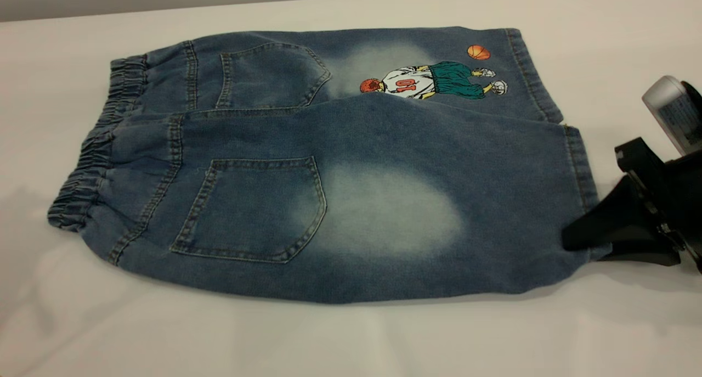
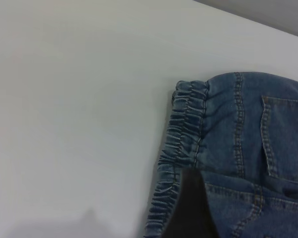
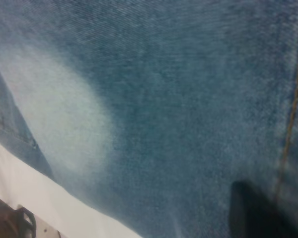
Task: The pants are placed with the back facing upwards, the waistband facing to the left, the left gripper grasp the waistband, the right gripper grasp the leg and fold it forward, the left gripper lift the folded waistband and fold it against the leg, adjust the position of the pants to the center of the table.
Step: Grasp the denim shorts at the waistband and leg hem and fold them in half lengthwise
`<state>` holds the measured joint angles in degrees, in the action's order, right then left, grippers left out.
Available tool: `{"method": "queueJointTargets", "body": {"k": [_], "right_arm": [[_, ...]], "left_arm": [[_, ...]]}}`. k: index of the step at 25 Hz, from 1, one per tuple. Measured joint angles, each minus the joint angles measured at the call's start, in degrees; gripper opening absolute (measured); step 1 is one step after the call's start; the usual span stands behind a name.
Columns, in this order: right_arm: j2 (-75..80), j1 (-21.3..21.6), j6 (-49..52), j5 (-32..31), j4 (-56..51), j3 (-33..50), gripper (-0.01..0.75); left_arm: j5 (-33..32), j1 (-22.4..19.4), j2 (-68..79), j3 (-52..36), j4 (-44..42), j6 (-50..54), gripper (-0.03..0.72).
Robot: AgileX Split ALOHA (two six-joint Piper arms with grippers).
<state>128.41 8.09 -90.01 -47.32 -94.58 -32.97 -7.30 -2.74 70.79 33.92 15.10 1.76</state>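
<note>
The pants [image 1: 340, 163] lie flat, back up, on the table [image 1: 351, 338], waistband [image 1: 96, 146] gathered at the left. The leg [image 1: 439, 218] with the pale oval lies nearer the table's front edge, overlapping the printed leg.

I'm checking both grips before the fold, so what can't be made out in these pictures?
- Left hand: outside the exterior view; the left wrist view shows one dark finger over the waistband, so its grip is unclear.
- Right hand: at the leg hem, cut by the frame edge; closure unclear.
- Right wrist view: blurred close-up denim.
</note>
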Motion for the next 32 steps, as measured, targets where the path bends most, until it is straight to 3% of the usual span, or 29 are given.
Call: {"method": "queueJointTargets", "body": {"k": [5,13,23,32], "right_arm": [[-1.55,0.0,0.17,-4.57,0.83,0.05,0.011],[-7.18,-0.14,0.09,-5.89,3.66,0.05,0.011],[-7.32,-0.14,0.03,-6.89,4.01,0.05,0.011],[-7.32,-0.14,0.03,-6.53,4.01,0.05,0.011]], "left_arm": [[-1.14,0.0,0.0,0.0,0.07,0.11,0.51],[-6.28,0.0,0.15,-0.35,-0.12,0.11,0.51],[-0.6,0.0,11.92,-1.2,-0.13,0.06,0.51],[0.76,0.0,27.4,-1.15,-0.02,0.1,0.51]]}}
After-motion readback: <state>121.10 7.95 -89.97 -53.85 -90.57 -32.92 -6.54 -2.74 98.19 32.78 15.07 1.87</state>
